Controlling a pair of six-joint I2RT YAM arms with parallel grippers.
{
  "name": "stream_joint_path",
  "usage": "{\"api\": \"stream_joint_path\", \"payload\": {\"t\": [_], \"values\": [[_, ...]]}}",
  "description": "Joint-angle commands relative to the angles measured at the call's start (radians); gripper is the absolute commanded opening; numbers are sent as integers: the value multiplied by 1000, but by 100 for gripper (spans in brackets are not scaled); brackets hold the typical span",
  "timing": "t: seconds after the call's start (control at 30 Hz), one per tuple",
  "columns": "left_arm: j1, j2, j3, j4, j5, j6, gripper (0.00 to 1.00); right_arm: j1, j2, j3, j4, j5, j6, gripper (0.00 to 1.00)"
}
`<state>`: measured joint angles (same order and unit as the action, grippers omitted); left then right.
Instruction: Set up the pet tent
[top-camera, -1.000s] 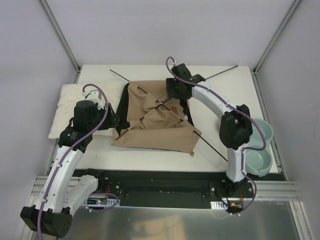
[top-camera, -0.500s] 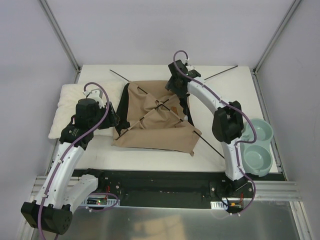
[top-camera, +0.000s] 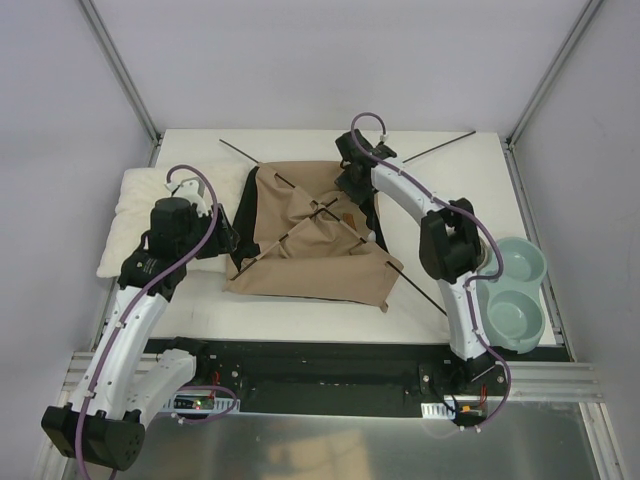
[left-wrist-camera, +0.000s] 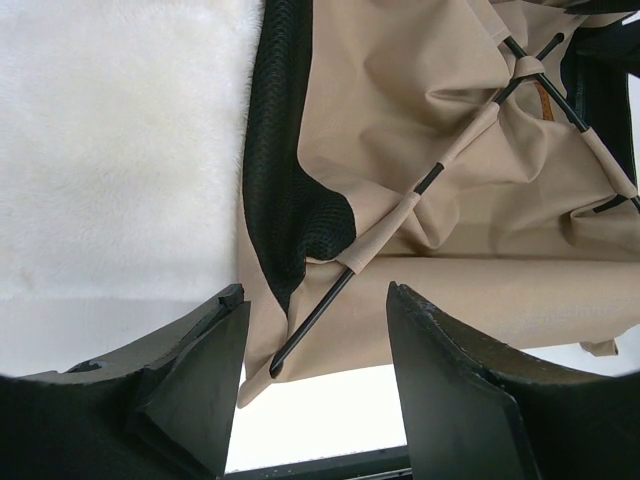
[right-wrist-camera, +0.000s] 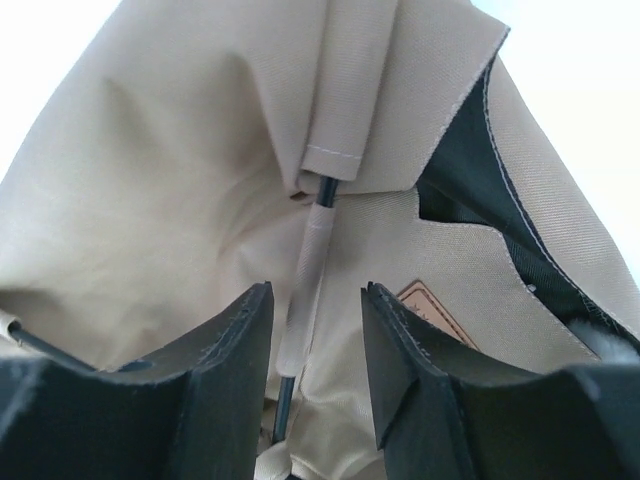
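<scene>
the tent (top-camera: 310, 240) is matt tan cloth with a fine weave, creased. its lining (left-wrist-camera: 290, 200) is black, rough and mesh-like. the poles (left-wrist-camera: 320, 310) look thin, black and smooth. the label patch (right-wrist-camera: 432, 312) looks like brown leather. the pillow (top-camera: 140, 215) is fluffy cream pile. the bowls (top-camera: 522, 318) are pale green plastic, faintly glossy. the tabletop (top-camera: 470, 180) is smooth matt white.

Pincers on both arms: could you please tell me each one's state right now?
Left pincer: open, holding nothing.
Right pincer: open, astride a pole of the pet tent, not gripping it.
</scene>
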<state>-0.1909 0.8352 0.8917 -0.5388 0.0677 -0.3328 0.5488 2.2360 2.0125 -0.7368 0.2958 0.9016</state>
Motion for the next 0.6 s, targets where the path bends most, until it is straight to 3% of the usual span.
{"api": "stream_joint_path", "payload": {"t": [0.0,0.17,0.43,0.57], "values": [[-5,-37,44,-9,-17,8,59,-6,13,-9,11,-15,112,45],[-5,-62,42,-21,-16,12,59,-10,30,-9,8,-43,152,37],[-5,-102,53,-43,-29,25,60,-21,4,-75,17,-109,246,0],[-5,-123,61,-55,-28,28,60,-27,-30,-95,24,-144,296,0]]}}
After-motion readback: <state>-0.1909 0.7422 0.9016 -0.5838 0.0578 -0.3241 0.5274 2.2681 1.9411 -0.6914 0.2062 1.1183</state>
